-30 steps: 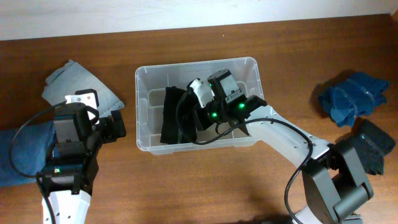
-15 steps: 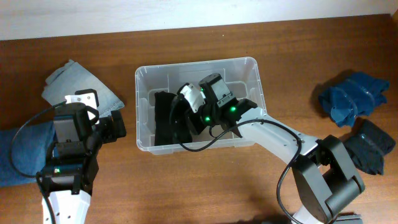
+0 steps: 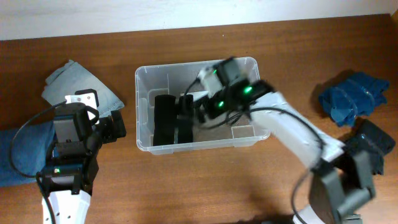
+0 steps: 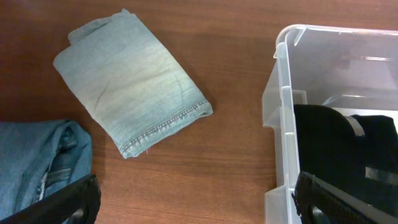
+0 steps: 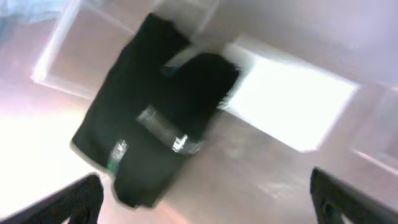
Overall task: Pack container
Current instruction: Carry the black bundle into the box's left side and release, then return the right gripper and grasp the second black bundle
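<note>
Overhead: the container (image 3: 142, 74) sits in the middle of the table (image 3: 298, 50) with black cloth (image 3: 165, 121) inside, and the blurred right gripper (image 3: 191, 107) is over it.
Left wrist: the left gripper (image 4: 196, 202) is spread wide and empty beside the container's wall, near folded denim (image 4: 130, 93).
Right wrist: its fingers stand apart above the cloth.

Black clothes (image 3: 165, 119) in left of container (image 3: 139, 106)

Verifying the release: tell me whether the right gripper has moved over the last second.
Yes. Overhead, the right gripper first slid toward the left wall of the container, then drew back toward its far-right corner.
</note>
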Motion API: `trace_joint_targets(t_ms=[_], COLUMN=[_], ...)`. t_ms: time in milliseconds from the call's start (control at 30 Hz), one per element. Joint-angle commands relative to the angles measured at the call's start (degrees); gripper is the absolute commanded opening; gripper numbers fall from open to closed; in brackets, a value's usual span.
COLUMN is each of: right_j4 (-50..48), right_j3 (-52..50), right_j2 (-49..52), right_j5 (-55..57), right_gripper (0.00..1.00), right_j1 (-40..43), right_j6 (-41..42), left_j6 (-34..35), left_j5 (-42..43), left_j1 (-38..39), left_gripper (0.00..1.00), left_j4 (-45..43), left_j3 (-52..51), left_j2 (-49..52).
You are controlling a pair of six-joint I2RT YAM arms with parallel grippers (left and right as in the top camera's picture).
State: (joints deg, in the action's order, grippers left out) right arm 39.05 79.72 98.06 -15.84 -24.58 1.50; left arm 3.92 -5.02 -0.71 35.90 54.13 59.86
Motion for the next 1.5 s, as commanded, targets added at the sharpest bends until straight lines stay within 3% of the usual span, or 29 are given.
trace_joint_targets(t_ms=[0, 167, 400, 567, 767, 967, 1233, 1467], right_j4=[2.8, 8.0, 21.6, 21.0, 16.7, 14.4, 9.1, 4.8], right_j3=[6.8, 7.5, 4.4, -1.7, -7.0, -8.5, -8.5, -9.5], right_j2=[-9.9, -19.1, -18.6, -17.4, -13.0, -3.0, 9.9, 12.7], right_j5=[12.3, 16.5, 10.2, 3.5, 0.8, 0.8, -3.5, -7.1], right_gripper=[0.99, 0.98, 0.98, 0.98, 0.98, 0.98, 0.98, 0.99], right_j1=[3.8, 18.7, 46.6, 64.3, 82.4, 89.2, 89.5, 89.5], right_j6=[0.9, 6.3, 6.4, -0.2, -0.4, -0.4, -2.8, -3.9], left_j6=[0.3, 0.3, 0.3, 0.3, 0.3, 0.3, 0.3, 0.3], left_j5=[-0.8, -0.8, -0.8, -0.8, -0.8, -0.8, -0.8, -0.8], left_j1=[0.2, 0.2, 0.2, 0.2, 0.2, 0.2, 0.2, 0.2], left_gripper=[0.99, 0.99, 0.99, 1.0, 0.99, 0.99, 0.99, 0.99], left_j4=[0.0, 0.0, 0.0, 0.0, -0.1, 0.0, 0.3, 1.0], left_j3=[1.1, 1.1, 1.1, 1.1, 1.1, 1.1, 1.1, 1.1], left_j2=[0.0, 0.0, 0.1, 0.3, 0.3, 0.3, 0.3, 0.3])
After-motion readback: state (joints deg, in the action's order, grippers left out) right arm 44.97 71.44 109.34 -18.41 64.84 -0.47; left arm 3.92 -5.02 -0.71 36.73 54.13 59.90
